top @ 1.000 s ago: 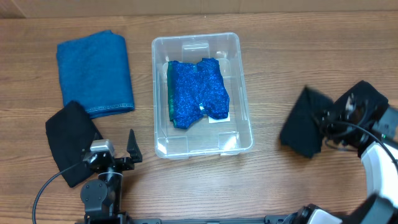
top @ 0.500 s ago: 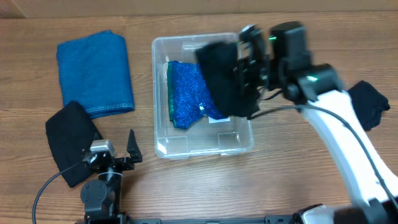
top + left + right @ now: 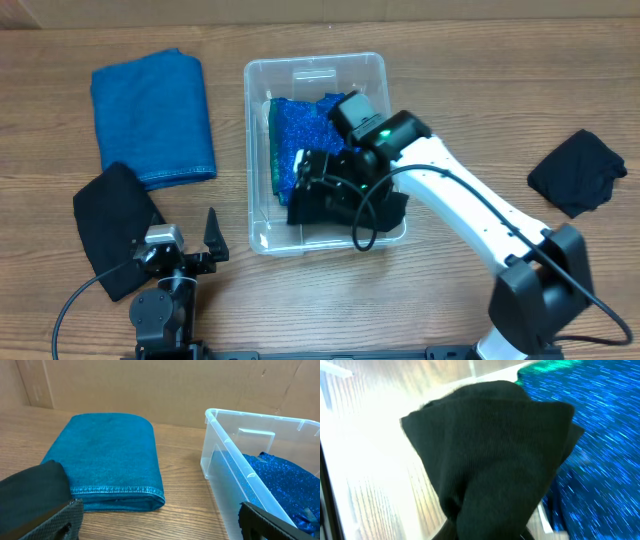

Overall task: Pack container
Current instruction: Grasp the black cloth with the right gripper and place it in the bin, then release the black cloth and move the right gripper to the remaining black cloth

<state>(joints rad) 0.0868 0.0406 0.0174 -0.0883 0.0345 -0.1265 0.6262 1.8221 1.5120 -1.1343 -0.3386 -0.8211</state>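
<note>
The container (image 3: 316, 66) sits in the middle of the desk (image 3: 470, 70), with its open top up, so things can drop right in; a sparkly blue cloth (image 3: 300, 135) already lies flat on its floor. The right arm reaches over the near end of the container, and the right fingers (image 3: 335, 190) are up around the height of its rim; they are hidden by a black cloth (image 3: 318, 202), but the cloth is bunched tight where they would be, so I think they are pinching it. The black cloth hangs partly over the sparkly one, near the front wall, likely because that is where there is room.

The left fingers (image 3: 190, 248) are spread wide and hold nothing; they rest at the near edge of the desk, out of the way. A folded blue towel (image 3: 152, 110) lies to the left of the container, and a second black cloth (image 3: 112, 228) touches its near edge. A third black cloth (image 3: 578, 172) lies far to the right. I think these wait outside to go in later, so the packing is not done.
</note>
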